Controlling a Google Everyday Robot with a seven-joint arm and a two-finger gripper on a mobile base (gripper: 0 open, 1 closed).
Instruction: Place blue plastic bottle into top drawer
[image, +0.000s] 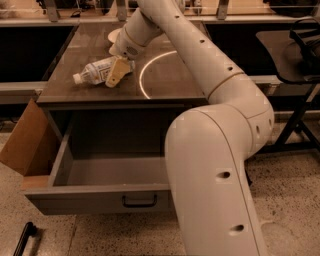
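The blue plastic bottle (94, 72) lies on its side on the dark counter top (165, 85), its white cap pointing left. My gripper (118, 74) is at the bottle's right end, down at the counter. It is open; its tan near finger (114, 75) stands in front of the bottle's body and the far finger is hidden behind it. The top drawer (100, 196) is pulled out below the counter. Its inside is bare and its dark bar handle (139, 201) faces me.
A white bowl (114, 35) sits on the counter behind the gripper. A brown cardboard box (27, 142) leans at the drawer's left side. My own arm fills the right foreground. A dark chair (300, 50) stands at right, and a dark bar (22, 240) lies on the floor.
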